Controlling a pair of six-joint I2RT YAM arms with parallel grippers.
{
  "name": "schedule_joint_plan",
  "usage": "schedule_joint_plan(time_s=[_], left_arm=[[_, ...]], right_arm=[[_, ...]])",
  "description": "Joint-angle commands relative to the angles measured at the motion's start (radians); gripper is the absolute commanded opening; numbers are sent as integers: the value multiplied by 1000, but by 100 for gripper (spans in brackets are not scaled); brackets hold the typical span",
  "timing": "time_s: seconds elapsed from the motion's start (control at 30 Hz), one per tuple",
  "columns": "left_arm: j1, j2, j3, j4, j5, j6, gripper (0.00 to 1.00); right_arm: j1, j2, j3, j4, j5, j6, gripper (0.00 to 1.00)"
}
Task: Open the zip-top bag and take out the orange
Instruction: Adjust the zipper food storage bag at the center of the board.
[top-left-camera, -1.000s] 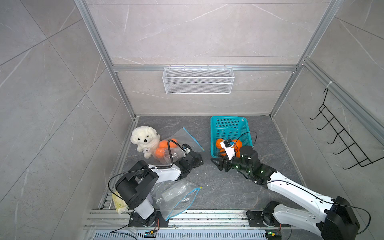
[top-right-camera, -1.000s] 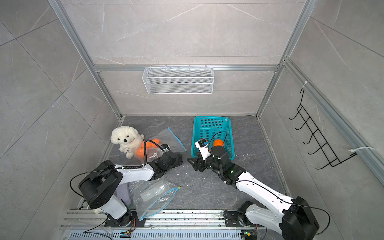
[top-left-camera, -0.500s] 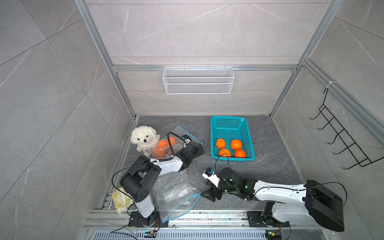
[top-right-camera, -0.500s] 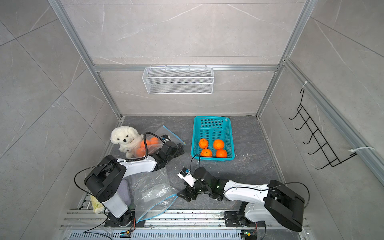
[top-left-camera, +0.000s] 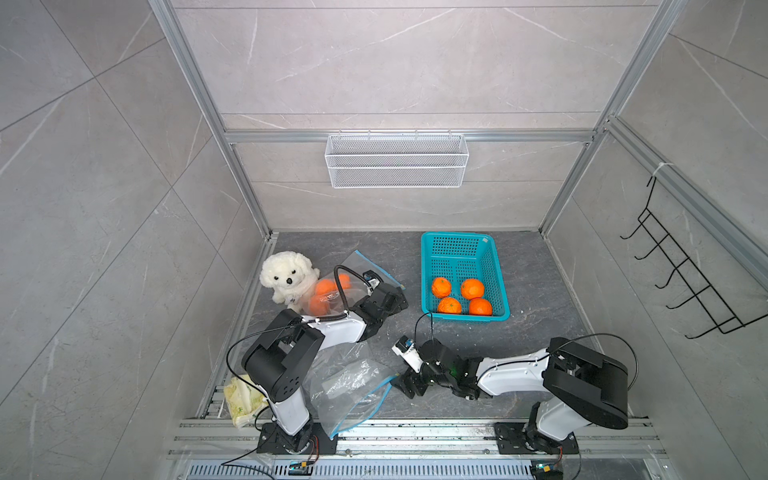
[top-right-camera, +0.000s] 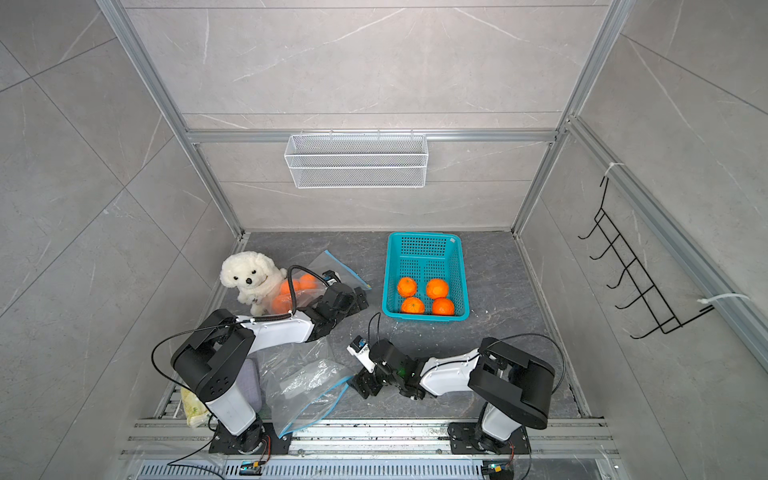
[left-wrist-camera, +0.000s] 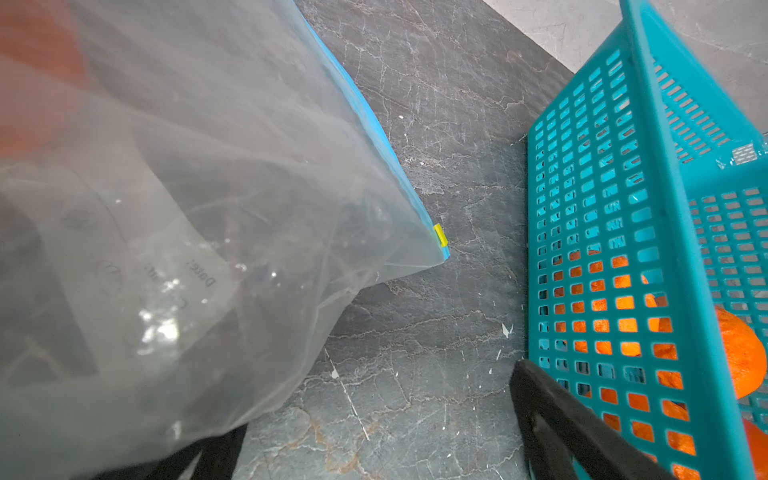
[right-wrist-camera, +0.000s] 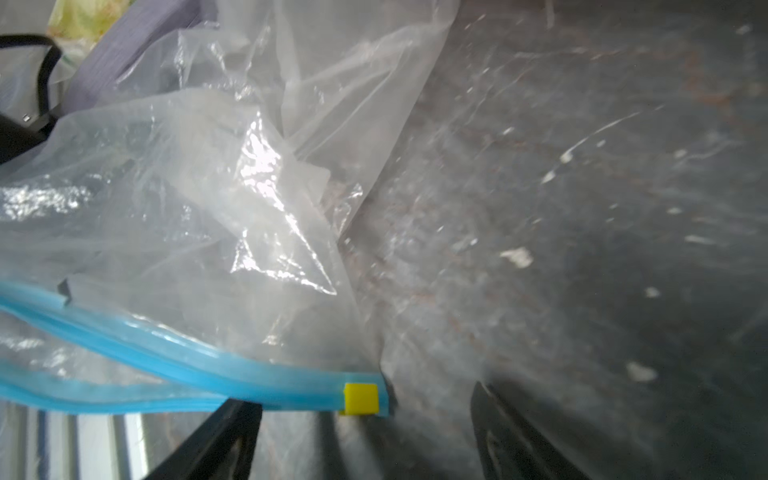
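- Presently the clear zip-top bag with a blue zip strip (top-left-camera: 356, 266) lies at the left back of the dark grey marbled table (top-left-camera: 548, 332). It leans against the white plush dog (top-left-camera: 286, 280).
- Round bagged oranges (top-left-camera: 325, 287) show through its plastic, on the side next to the dog.
- In the left wrist view, a small yellow slider (left-wrist-camera: 439, 235) sits at the end of the blue strip, at the bag's corner.
- The left fingers (left-wrist-camera: 577, 436) are spread wide and hold nothing. 1 is just beside the wall of the teal slotted plastic basket (top-left-camera: 457, 249). The other is hidden behind the bag's plastic, with bare table between the 2.
- The basket stands at the right back, and 4 loose oranges (top-left-camera: 472, 288) are gathered at its near end.
- A second, crumpled clear bag (top-left-camera: 353, 382) lies near the front, beside the left arm's base. Its blue strip is parted into 2 tracks.
- The right fingers (right-wrist-camera: 511, 436) are spread wide at that bag's corner and grip nothing.
- The crumpled bag's yellow tab (right-wrist-camera: 360, 399) lies between them, closer to 1 finger. Whether it touches that finger cannot be told.
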Motion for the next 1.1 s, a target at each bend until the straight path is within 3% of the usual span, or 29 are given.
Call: schedule_joint_plan(time_s=[0.0,0.27,0.47,0.6,0.73,0.8,0.9,0.97,1.07], left_arm=[[3,-9,17,27,1,-40,100],[2,12,11,81,-53,-111,100],[0,22,-24,182,-115,-148,95],[0,77,4,205,-124,-159,80],[-5,110,25,220,-128,-138,62],[-11,106,28,222,-134,-116,46],[-24,89,47,196,-141,-73,13],[-25,74,58,163,-164,-63,1],[-42,46,56,164,-162,-31,0]], right_arm=[[-65,39,56,3,78,-15,81],[-99,67,184,-69,53,-75,79],[-99,-109,25,25,-11,-56,78],[-99,-198,-65,65,16,-41,79],[-99,-182,-53,40,37,-63,79],[-97,-169,-38,23,44,-66,79],[-98,-215,-54,23,35,-64,79],[-98,-279,-72,11,23,-61,79],[-98,-397,-109,-8,18,-62,79]])
